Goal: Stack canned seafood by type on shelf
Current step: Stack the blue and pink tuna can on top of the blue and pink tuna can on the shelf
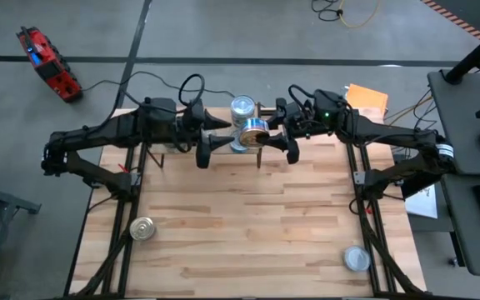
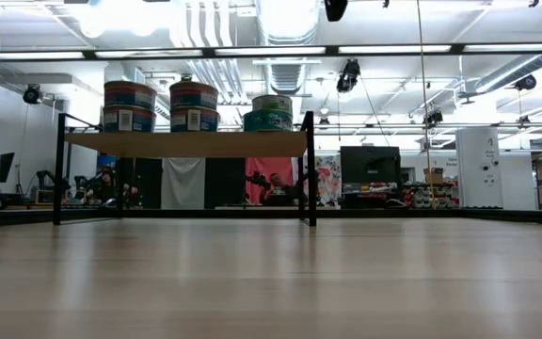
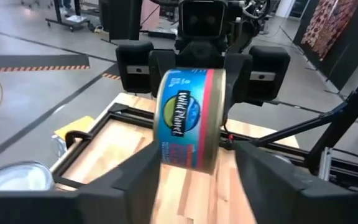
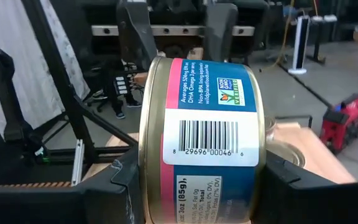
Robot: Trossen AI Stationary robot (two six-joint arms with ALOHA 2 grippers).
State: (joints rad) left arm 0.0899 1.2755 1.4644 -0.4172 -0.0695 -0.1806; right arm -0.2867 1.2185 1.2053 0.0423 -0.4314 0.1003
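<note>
A blue-and-pink labelled can of seafood with a golden rim hangs in the air over the table's far middle, between my two grippers. My right gripper is shut on it. My left gripper faces it from the table's left side, open, with a finger on either side of the can and a narrow gap to it. The shelf carries three two-high stacks of cans. A silver-lidded can shows just beyond the held one. My right gripper pinches the can by its two flat ends between its two fingers; the golden-rimmed end lies against one finger. The fingers come in level from the table's right side. The can stands on edge with its label wall toward the wrist camera, lifted clear.
A golden-lidded can lies on the table near its left edge, and a silver-lidded can near the front right corner. The middle of the tabletop is bare wood. A desk with equipment stands past the right edge.
</note>
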